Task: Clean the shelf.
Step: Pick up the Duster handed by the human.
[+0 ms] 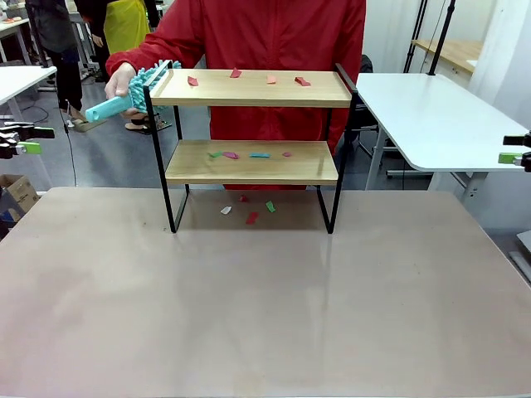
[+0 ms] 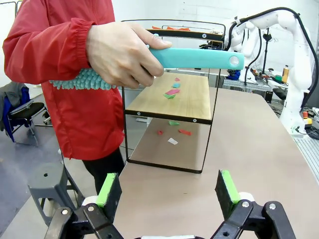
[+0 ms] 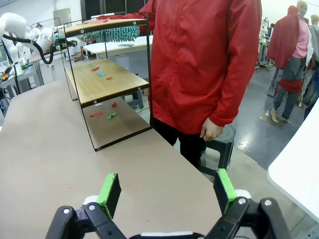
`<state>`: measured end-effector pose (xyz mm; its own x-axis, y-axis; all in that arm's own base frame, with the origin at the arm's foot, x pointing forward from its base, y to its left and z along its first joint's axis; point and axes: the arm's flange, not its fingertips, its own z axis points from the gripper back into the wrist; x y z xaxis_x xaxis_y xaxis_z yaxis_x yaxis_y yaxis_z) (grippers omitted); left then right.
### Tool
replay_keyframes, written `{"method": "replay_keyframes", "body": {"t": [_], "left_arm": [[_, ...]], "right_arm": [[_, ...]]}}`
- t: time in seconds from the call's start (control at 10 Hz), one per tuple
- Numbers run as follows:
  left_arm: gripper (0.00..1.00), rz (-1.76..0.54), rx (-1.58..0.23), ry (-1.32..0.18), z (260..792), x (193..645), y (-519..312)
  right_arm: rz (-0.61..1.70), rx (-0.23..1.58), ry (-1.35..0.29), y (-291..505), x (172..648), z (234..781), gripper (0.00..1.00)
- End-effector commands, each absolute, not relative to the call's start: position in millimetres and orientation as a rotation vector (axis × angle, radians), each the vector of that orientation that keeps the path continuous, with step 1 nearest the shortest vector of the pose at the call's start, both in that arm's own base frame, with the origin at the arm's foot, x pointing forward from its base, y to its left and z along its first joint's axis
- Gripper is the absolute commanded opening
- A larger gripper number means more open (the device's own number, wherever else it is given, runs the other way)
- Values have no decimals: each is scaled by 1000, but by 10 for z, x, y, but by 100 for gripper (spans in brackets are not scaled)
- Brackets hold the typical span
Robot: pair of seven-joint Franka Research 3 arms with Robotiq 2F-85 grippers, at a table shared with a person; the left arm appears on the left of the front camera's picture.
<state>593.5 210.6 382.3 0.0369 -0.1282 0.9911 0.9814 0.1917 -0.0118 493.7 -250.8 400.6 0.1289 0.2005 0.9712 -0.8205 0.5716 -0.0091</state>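
The shelf (image 1: 249, 93) stands at the far middle of the table, two wooden boards on a black frame. Coloured paper scraps (image 1: 302, 81) lie on its top board, more scraps (image 1: 260, 155) on the lower board, and a few (image 1: 251, 217) on the table beneath. A person in a red jacket stands behind it and holds a teal duster (image 1: 108, 106) at the top board's left end. My left gripper (image 1: 33, 139) hangs open off the table's left side. My right gripper (image 1: 510, 149) hangs open off the right side. Both wrist views, left (image 2: 167, 189) and right (image 3: 167, 191), show nothing between the green pads.
The brown table (image 1: 265, 315) in front of the shelf is bare. White tables stand at the left (image 1: 17, 79) and right (image 1: 431, 116). A cardboard box (image 1: 17, 195) sits on the floor at left, and a grey stool (image 2: 47, 181) stands beside the person.
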Motion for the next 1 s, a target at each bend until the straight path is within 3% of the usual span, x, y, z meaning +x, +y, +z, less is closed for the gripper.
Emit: {"method": "replay_keyframes", "body": {"t": [0.0,0.2,0.6,0.9], "left_arm": [[100,-1114,-983,-1182,3845,5934,2105],[100,-993,-1028,-1108,4052,5960,2174],[100,-921,-829,-880,5176,5925,2279],[100,-762,-597,-595,6107,5774,1886]], "right_arm": [[820,628,-1228,-2503,4939,4027,100],[820,628,-1228,-2503,4939,4027,100],[820,628,-1228,-2503,4939,4027,100],[820,628,-1228,-2503,4939,4027,100]]}}
